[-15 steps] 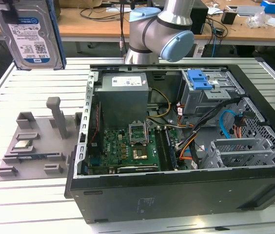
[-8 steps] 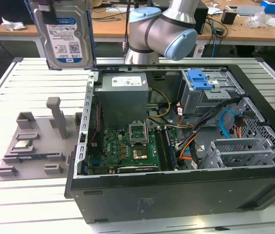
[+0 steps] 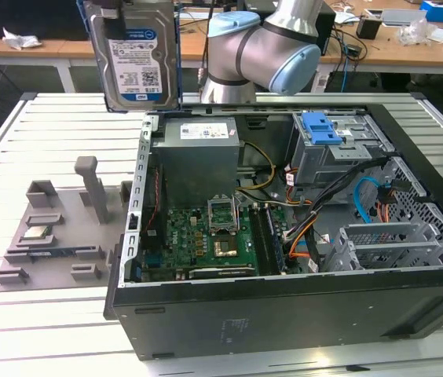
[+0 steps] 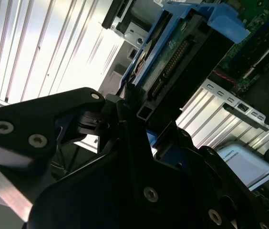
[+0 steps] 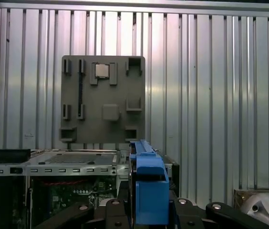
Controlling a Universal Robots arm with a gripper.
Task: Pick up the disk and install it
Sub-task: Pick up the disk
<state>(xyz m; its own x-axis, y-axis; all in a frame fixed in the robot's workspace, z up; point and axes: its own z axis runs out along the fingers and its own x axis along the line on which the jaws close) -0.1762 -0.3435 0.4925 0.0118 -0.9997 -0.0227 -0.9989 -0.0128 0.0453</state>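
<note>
Disk (image 3: 133, 55) sits clamped upright in my hand (image 5: 150, 210), high over the surface (image 3: 17, 126) at the exterior view's left, beside the open case (image 3: 284, 314). Tilt could, I judge, snag its rails on the drive cage (image 3: 339, 157).

Silver disk (image 3: 131, 51) (white-and-blue label (image 3: 137, 69)), blue bracket (image 3: 321, 127), pale ribbed table (image 3: 17, 133)

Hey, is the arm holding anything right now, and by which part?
Yes, the disk, hanging upright in the air. The jaws clamp its top end, across its flat faces.
</note>
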